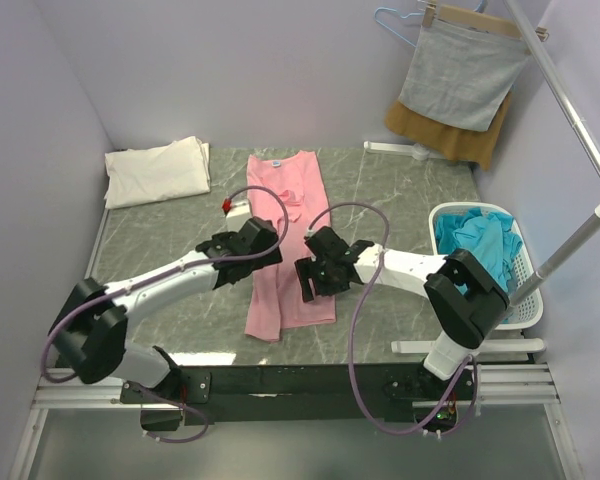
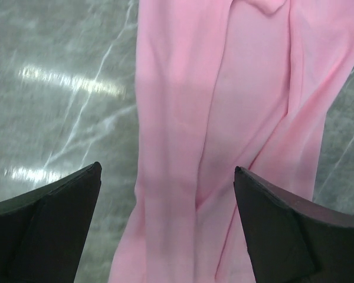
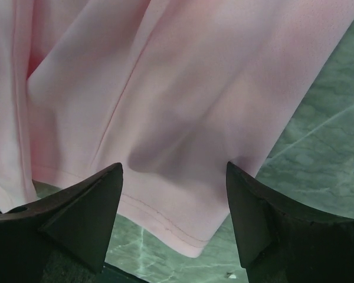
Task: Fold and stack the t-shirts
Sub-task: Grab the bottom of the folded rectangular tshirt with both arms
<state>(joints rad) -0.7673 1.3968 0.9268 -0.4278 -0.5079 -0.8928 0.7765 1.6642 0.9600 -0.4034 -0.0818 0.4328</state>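
1. Presently, the surroundings: a folded cream-white t-shirt (image 1: 158, 172) lies at the upper left of the table (image 1: 150, 245). A white basket (image 1: 521, 291) holding teal-blue t-shirts (image 1: 477, 240) sits at the right edge. A grey cloth (image 1: 462, 72) on a hanger, with a mustard-brown cloth (image 1: 448, 135) behind it, hangs at the upper right beside a slanting metal pole (image 1: 570, 105).
2. Obstruction: both arms reach in over the pink t-shirt (image 1: 285, 235) at centre frame and cover its middle.
3. Orientation: the pink shirt is folded into a narrow strip. Its long axis runs from top centre to lower centre, with the neck label (image 1: 276, 160) at the upper end and the hem at the lower end.
4. Left gripper (image 2: 168, 227): fingers spread wide above the strip's left half, nothing between them.
5. Right gripper (image 3: 174, 218): fingers spread over the hem corner. Whether they touch the cloth cannot be told from the wrist view.
6. Edges and room: bare marble shows left of the strip up to the cream shirt, and right of it up to the basket. The hem lies near the table's lower edge.
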